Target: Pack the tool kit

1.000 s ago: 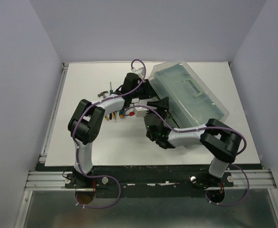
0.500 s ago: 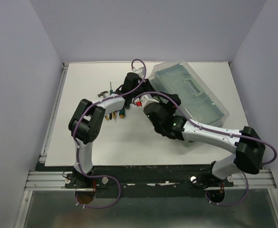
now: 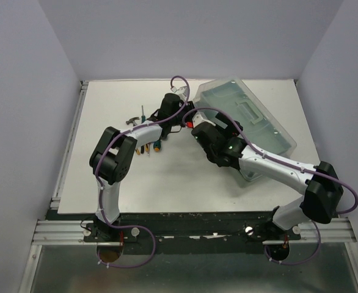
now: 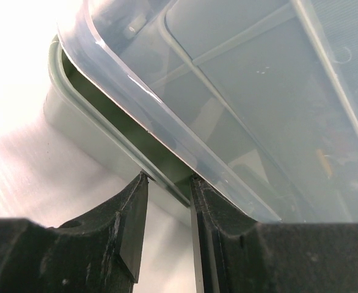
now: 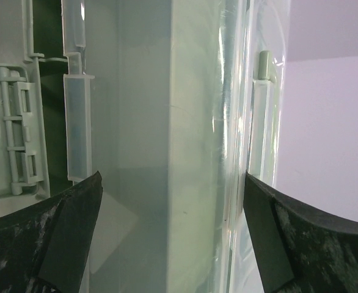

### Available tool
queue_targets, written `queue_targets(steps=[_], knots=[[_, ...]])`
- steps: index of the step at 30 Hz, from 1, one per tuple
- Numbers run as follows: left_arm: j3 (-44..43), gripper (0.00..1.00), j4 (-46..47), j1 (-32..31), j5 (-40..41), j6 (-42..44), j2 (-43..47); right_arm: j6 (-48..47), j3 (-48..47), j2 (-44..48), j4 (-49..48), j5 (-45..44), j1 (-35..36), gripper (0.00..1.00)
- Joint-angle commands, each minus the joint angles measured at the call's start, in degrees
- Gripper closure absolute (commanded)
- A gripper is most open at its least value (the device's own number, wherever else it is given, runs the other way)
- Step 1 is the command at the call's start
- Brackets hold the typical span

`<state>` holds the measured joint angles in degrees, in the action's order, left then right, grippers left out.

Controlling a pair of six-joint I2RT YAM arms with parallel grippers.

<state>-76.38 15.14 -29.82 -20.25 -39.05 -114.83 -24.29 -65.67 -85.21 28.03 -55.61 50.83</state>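
left gripper (image 4: 168, 183): pinching toolbox (image 3: 252, 122) base rim | right gripper (image 5: 171, 177): spread wide astride lid (image 4: 240, 91) edge | screwdrivers (image 3: 148, 146): loose, left of toolbox | risk: pinch may slip off the thin rim, skidding toolbox, dropping lid

The top camera hangs above and behind the arm bases (image 3: 109, 232), which sit along the bottom of its frame. From far off it looks down and forward over the whole white counter (image 3: 167, 177). The left wrist camera looks out along the left tool (image 4: 168, 180), whose fingers rise from the frame's bottom, very near the toolbox (image 4: 277, 91). The right wrist camera sits just as near, with the right tool (image 5: 173, 177) at its lower corners. All three views share the toolbox.
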Motion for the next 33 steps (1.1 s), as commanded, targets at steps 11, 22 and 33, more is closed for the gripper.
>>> queue_targets(steps=[11,22,33], knots=[[-0.1,0.60,-4.7,0.1,0.0,3.3,-3.0,-2.1,-8.0,3.9,9.8,2.4,-7.5,0.17],[-0.6,0.60,-4.9,0.2,-0.1,3.1,-3.7,-3.3,-9.2,3.4,9.5,2.4,-10.1,0.18],[-0.8,0.60,-5.1,0.4,-0.1,3.0,-4.2,-4.1,-14.7,5.1,9.6,2.3,-15.1,0.18]])
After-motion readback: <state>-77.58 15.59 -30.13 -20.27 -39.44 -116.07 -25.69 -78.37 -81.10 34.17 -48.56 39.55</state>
